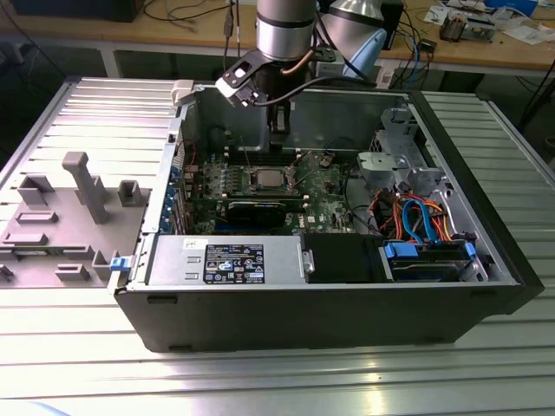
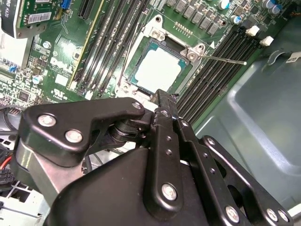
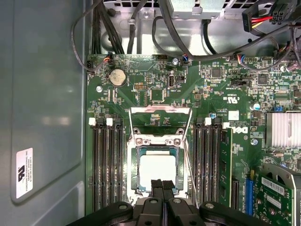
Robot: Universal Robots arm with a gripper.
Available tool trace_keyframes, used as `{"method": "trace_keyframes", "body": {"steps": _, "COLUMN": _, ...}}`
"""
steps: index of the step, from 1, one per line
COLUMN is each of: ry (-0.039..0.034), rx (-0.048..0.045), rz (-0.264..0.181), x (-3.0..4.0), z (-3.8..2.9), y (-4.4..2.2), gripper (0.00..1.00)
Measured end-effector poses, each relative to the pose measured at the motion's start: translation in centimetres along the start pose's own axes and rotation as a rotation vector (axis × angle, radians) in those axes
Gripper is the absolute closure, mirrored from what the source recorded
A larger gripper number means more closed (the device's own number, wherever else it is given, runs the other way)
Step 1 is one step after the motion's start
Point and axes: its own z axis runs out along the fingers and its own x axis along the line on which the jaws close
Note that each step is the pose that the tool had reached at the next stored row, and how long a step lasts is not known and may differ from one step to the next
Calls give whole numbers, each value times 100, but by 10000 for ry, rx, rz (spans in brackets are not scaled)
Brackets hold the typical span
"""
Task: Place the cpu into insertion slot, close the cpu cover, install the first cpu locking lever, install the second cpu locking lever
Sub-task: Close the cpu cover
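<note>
My silver and grey robot arm (image 1: 282, 30) reaches down into an open black metal computer case (image 1: 303, 312). The case lies on its side on a ribbed aluminium table (image 1: 260, 381).

In the first wrist view, the black two-fingered gripper (image 3: 162, 184) has its claw narrow, with the two fingers pressed together side by side. The fingertips sit over the near edge of the cpu (image 3: 157, 169), a small flat square chip with a silver-grey metal top. I cannot tell whether they touch it.

The cpu lies flat in its square socket (image 3: 133, 160) on the green motherboard (image 3: 155, 89). In the second wrist view it shows just beyond the fingertips. Rows of long black memory slots (image 3: 106, 165) run along both sides of the socket.

The cpu cover (image 3: 161, 110), a thin silvery metal frame plate with a square window, is not down on the chip. It stands tilted up from the far side of the socket, away from the gripper, and green board shows through its window.

A thin silver wire locking lever (image 2: 225, 60) juts out sideways from one corner of the socket, across the memory slots. It is not latched down.
</note>
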Motion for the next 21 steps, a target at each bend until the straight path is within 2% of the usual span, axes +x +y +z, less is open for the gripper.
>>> {"method": "trace_keyframes", "body": {"steps": 7, "ry": 8, "rx": 0, "rz": 1, "x": 0, "z": -13, "y": 0, "gripper": 89}}
{"method": "trace_keyframes", "body": {"steps": 21, "ry": 8, "rx": 0, "rz": 0, "x": 1, "z": -13, "y": 53, "gripper": 89}}
